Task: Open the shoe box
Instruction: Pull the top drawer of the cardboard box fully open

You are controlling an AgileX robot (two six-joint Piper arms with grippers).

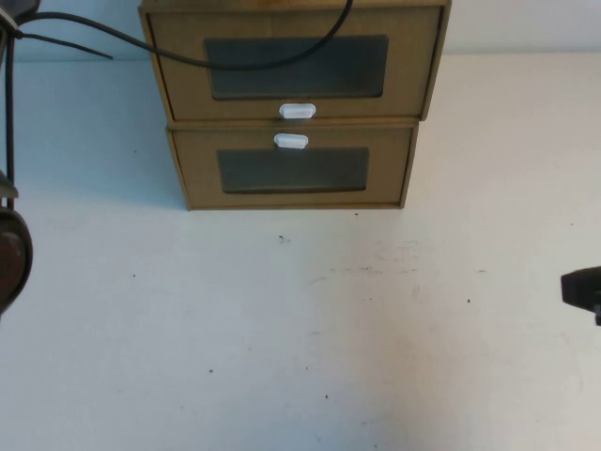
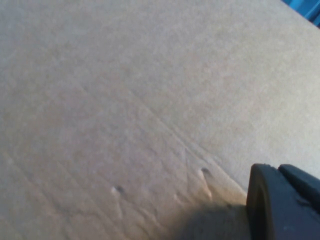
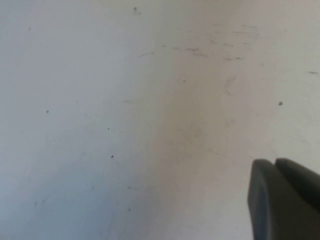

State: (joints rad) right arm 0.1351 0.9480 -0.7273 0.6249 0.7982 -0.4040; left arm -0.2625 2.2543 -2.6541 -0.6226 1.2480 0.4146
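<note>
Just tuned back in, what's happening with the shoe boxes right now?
Nothing is open yet. The top shoe box sits on the bottom shoe box at the far middle of the table, with the top handle and bottom handle untouched. The right gripper is at the table's right edge, fingers shut and empty, well short of the boxes. The left gripper is off to the left, facing plain cardboard close up.

The high camera looks steeply down from the robot's side across the table [image 1: 235,357] to the stacked shoe boxes [image 1: 293,122], well beyond the right gripper [image 1: 571,287]. The right wrist camera faces down at the table, sharing the scuff marks [image 3: 200,50] ahead of that gripper. The left wrist camera sits very close over a cardboard surface [image 2: 125,100] ahead of the left gripper [image 2: 279,172].
</note>
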